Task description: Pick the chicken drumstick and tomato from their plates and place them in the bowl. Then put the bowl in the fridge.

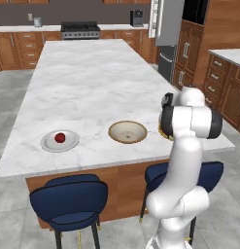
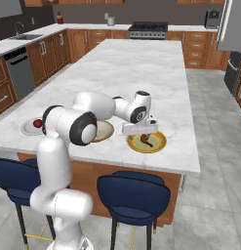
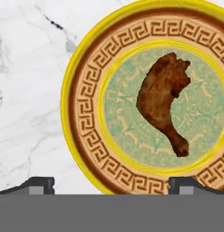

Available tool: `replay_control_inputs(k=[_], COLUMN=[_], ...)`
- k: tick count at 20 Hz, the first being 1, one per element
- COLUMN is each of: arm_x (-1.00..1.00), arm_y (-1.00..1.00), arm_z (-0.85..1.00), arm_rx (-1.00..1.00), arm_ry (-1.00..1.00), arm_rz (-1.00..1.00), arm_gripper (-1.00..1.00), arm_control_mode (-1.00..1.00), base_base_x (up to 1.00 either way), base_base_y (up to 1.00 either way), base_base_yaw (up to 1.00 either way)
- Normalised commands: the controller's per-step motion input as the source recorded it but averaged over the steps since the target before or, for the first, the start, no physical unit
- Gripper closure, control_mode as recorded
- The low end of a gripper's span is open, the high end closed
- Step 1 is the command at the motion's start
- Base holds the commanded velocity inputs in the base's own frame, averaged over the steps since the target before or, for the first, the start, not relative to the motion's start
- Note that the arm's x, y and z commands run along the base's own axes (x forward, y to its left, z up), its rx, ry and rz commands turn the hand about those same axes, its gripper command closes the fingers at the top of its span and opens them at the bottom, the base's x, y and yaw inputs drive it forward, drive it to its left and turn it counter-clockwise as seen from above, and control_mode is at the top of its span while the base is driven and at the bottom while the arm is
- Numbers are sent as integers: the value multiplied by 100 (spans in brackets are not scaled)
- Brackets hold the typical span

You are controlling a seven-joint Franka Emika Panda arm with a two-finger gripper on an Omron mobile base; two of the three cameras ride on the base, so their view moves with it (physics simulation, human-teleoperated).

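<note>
Standing at a white marble worktop (image 1: 82, 82) in a wood-cabinet kitchen, I have a stove (image 1: 80, 30) at the far wall and the fridge (image 1: 169, 29) at the far right, door ajar. My arm reaches forward and bends down, so my tool (image 2: 140, 131) hangs over the yellow plate (image 2: 158, 145), jaws spread wide and gripping nothing. The drumstick (image 3: 162, 100) lies on that plate's green centre, below my fingertips (image 3: 38, 185) but ahead and to the right of them, untouched. The bowl (image 1: 127, 132) sits just left of that plate. Further left, the tomato (image 1: 60, 137) rests on the grey plate (image 1: 48, 143). Blue stools (image 1: 69, 199) stand under the near edge.
</note>
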Motion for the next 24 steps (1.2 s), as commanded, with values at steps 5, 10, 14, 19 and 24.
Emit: replay_control_inputs(k=[5,10,14,19,24], arm_x=[38,28,31,24,27], arm_y=[-11,-2,-4,-4,-11], arm_z=[-32,-41,-35,-28,-19], arm_rx=[0,1,1,0,0], arm_ry=[0,0,0,-5,-7], arm_rz=[0,0,0,0,0], arm_gripper=[-100,-100,-100,-100,-100], arm_control_mode=[-100,-100,-100,-100,-100], base_base_x=[0,0,0,0,0], base_base_y=[0,0,0,0,0], base_base_yaw=[0,0,0,0,0])
